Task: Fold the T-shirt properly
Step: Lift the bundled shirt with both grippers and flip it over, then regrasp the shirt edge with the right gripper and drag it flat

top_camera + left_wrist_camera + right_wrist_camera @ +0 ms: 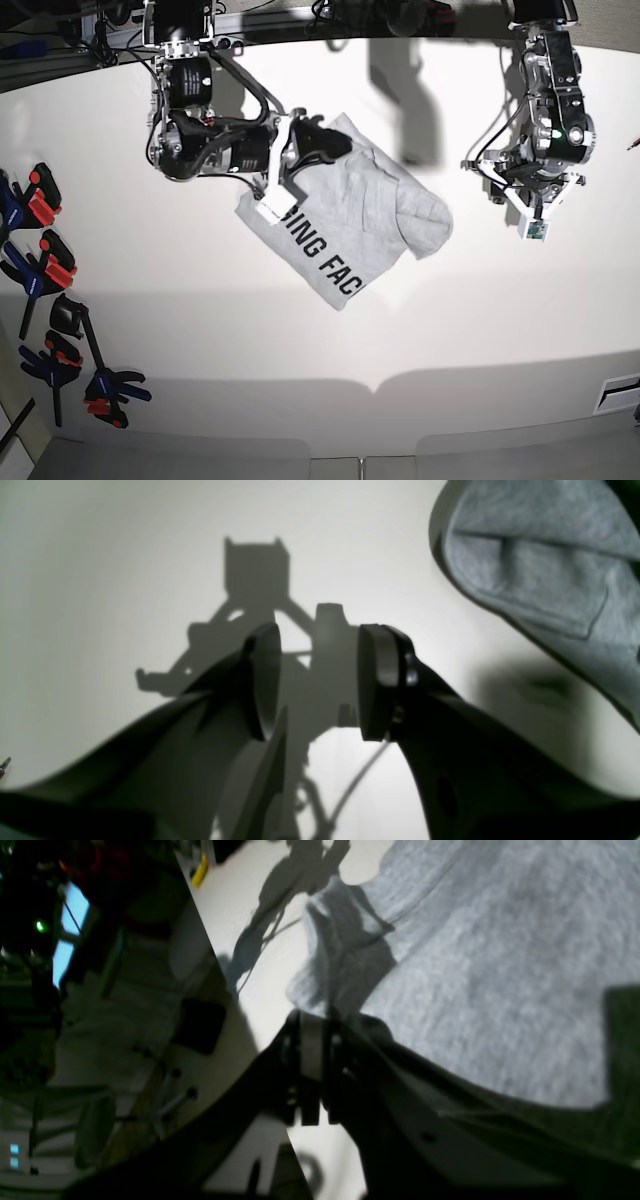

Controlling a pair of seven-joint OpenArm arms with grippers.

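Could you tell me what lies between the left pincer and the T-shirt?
Only bare white table: the base view shows nothing between the left pincer and the T-shirt.

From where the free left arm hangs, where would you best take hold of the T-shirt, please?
Probably the rounded folded corner of the T-shirt nearest the left gripper, approached from that side: it lies flat and uncovered, while the right gripper pinches the far edge.

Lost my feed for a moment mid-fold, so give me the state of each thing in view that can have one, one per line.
T-shirt: partly folded, bunched, lettering side up, partly lifted off the table.
Left hand: open, empty, over bare table, clear of the shirt.
Right hand: shut on the T-shirt's edge.
Clamps: lying unused at the table's edge, apart from the shirt.
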